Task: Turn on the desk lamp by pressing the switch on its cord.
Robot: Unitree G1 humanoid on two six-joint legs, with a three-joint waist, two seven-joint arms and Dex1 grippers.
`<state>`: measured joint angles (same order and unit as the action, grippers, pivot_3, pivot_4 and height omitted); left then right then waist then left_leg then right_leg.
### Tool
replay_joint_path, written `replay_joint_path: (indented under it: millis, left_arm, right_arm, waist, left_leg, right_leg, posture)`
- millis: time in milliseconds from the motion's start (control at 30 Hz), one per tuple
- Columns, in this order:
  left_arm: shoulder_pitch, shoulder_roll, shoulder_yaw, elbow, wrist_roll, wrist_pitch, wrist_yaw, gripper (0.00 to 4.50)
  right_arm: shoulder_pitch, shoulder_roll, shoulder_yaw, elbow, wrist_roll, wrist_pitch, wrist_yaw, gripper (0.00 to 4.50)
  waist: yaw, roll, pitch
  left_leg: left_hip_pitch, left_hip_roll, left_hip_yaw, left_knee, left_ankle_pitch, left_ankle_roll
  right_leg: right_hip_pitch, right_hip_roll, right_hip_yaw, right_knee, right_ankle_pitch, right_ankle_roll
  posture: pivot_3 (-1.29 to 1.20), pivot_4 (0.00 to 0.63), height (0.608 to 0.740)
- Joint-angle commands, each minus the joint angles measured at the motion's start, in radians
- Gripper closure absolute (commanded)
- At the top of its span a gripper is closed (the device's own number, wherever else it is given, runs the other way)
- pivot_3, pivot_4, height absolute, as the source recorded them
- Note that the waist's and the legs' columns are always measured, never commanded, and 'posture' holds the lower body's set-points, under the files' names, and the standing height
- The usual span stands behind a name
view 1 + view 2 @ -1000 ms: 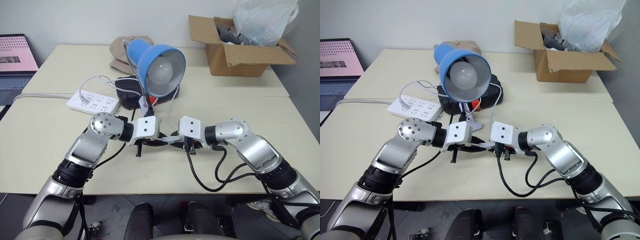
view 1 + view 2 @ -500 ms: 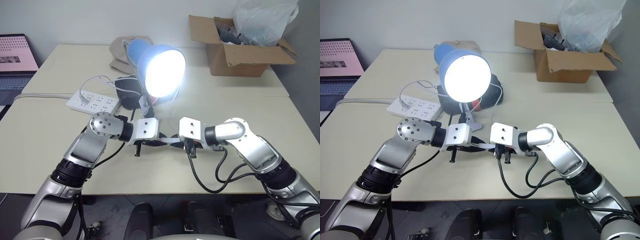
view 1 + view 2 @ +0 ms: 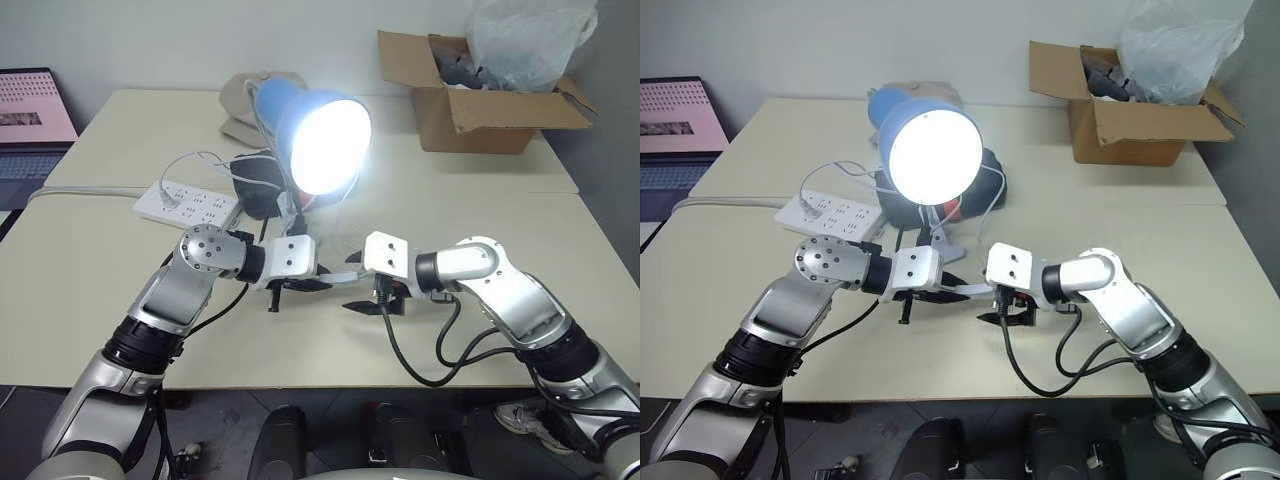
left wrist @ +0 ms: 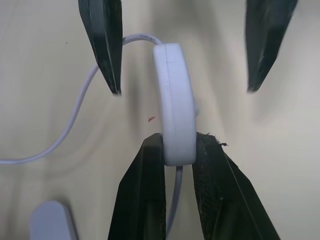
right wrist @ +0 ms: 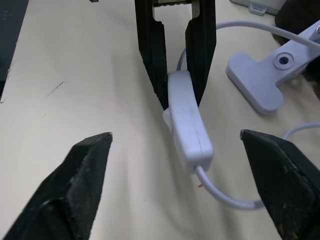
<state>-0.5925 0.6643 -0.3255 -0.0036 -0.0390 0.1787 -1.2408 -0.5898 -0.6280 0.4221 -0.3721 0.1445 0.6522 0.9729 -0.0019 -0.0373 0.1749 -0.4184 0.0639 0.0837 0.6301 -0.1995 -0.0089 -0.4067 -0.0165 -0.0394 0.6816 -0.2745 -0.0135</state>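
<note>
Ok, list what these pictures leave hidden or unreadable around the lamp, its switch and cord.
- The switch: its button face is edge-on in the left wrist view, so its position is unreadable. The left gripper covers one end.
- The cord: where it plugs in cannot be traced; it passes behind the desk lamp.
- The bulb: washed out by its own glare in the head views.
- The cardboard box: its contents lie under a plastic bag.
</note>
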Motion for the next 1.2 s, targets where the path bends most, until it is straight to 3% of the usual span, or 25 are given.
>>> replay_joint_path:
  millis: [33, 267, 533, 600, 833, 1033, 1200]
  left_arm:
    - [-0.040, -0.032, -0.017, 0.042, 0.034, -0.037, 0.032, 4.08]
    - [-0.103, -0.135, -0.054, 0.203, 0.104, -0.087, 0.107, 4.08]
    - [-0.148, -0.205, -0.073, 0.386, 0.160, -0.188, 0.152, 4.08]
    - [-0.158, -0.210, -0.068, 0.410, 0.165, -0.201, 0.154, 3.38]
    - [-0.152, -0.205, -0.053, 0.387, 0.126, -0.194, 0.102, 2.03]
    - [-0.101, -0.129, 0.025, 0.247, 0.052, -0.150, 0.068, 0.79]
    - [-0.023, -0.015, 0.125, 0.058, -0.043, -0.021, 0.033, 0.79]
  right_arm:
    - [0.045, -0.041, -0.104, -0.093, 0.027, 0.019, -0.022, 0.00]
    - [0.247, -0.103, -0.270, -0.214, 0.036, 0.101, -0.125, 0.00]
    - [0.327, -0.056, -0.301, -0.295, 0.048, 0.183, -0.245, 0.00]
    - [0.333, -0.055, -0.303, -0.302, 0.047, 0.192, -0.259, 0.00]
    - [0.363, -0.076, -0.321, -0.320, 0.053, 0.205, -0.277, 0.00]
    - [0.371, -0.087, -0.327, -0.307, 0.058, 0.194, -0.280, 0.00]
    - [0.383, -0.097, -0.349, -0.282, 0.063, 0.162, -0.272, 0.00]
  waist:
    - [0.000, 0.000, 0.000]
    - [0.008, 0.000, 0.000]
    - [-0.003, 0.000, 0.000]
    - [-0.002, 0.000, 0.000]
    - [-0.001, 0.000, 0.000]
    - [-0.004, 0.000, 0.000]
    - [-0.005, 0.000, 0.000]
  left_leg:
    - [0.000, 0.000, 0.000, 0.000, 0.000, 0.000]
    - [-0.001, -0.001, 0.000, 0.000, 0.000, 0.000]
    - [0.001, 0.000, -0.001, 0.000, 0.000, 0.000]
    - [0.000, 0.000, -0.001, 0.000, 0.000, 0.000]
    - [0.000, -0.001, -0.001, 0.000, 0.000, 0.000]
    - [0.000, 0.000, -0.001, 0.000, 0.000, 0.000]
    - [0.000, 0.000, -0.001, 0.000, 0.000, 0.000]
  right_leg:
    - [0.000, 0.000, 0.000, 0.000, 0.000, 0.000]
    - [0.000, -0.001, -0.001, 0.000, 0.000, 0.000]
    - [0.000, 0.001, 0.000, 0.001, 0.000, 0.000]
    - [0.000, 0.000, 0.000, 0.000, 0.000, 0.000]
    - [0.000, 0.000, 0.000, 0.000, 0.000, 0.000]
    - [0.000, 0.000, 0.000, 0.000, 0.000, 0.000]
    - [0.000, 0.000, 0.000, 0.000, 0.000, 0.000]
  posture:
    - [0.00, 0.150, 0.740]
    - [0.00, 0.150, 0.740]
    - [0.00, 0.150, 0.740]
    - [0.00, 0.150, 0.740]
    - [0.00, 0.150, 0.740]
    - [0.00, 0.150, 0.740]
    - [0.00, 0.150, 0.740]
